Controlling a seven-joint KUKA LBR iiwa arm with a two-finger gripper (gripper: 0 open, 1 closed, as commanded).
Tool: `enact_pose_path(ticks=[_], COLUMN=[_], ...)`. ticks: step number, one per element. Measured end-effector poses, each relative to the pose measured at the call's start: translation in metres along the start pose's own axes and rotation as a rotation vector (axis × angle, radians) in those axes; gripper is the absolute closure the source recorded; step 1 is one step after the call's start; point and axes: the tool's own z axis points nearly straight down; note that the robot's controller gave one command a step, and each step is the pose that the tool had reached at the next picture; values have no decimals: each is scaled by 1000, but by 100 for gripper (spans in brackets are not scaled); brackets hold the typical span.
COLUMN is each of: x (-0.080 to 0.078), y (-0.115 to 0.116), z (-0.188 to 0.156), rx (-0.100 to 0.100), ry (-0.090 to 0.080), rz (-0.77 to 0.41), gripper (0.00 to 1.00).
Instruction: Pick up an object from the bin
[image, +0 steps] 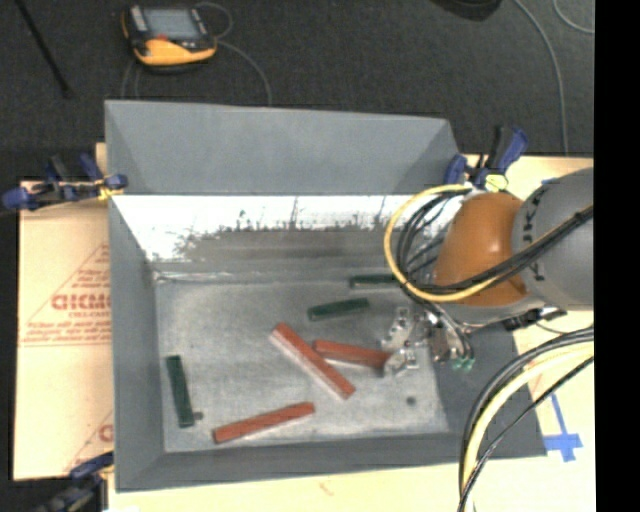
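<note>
Fingers (398, 357) sit at the right end of the middle red stick (348, 352); clenched or released, I cannot tell. An end grip might let it pivot and slip.

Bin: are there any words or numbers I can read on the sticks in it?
None: no words or numbers can be read on the red sticks, the green sticks or the grey bin.
Orange device beyond the bin: its screen is too blurred to read.
</note>
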Motion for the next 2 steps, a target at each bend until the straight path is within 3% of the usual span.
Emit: enact_pose_path(ticks=[1, 2], x=[0, 5], y=[0, 8], z=[0, -190], rx=[0, -7], ry=[-1, -14], rz=[-2, -26], gripper=[100, 100])
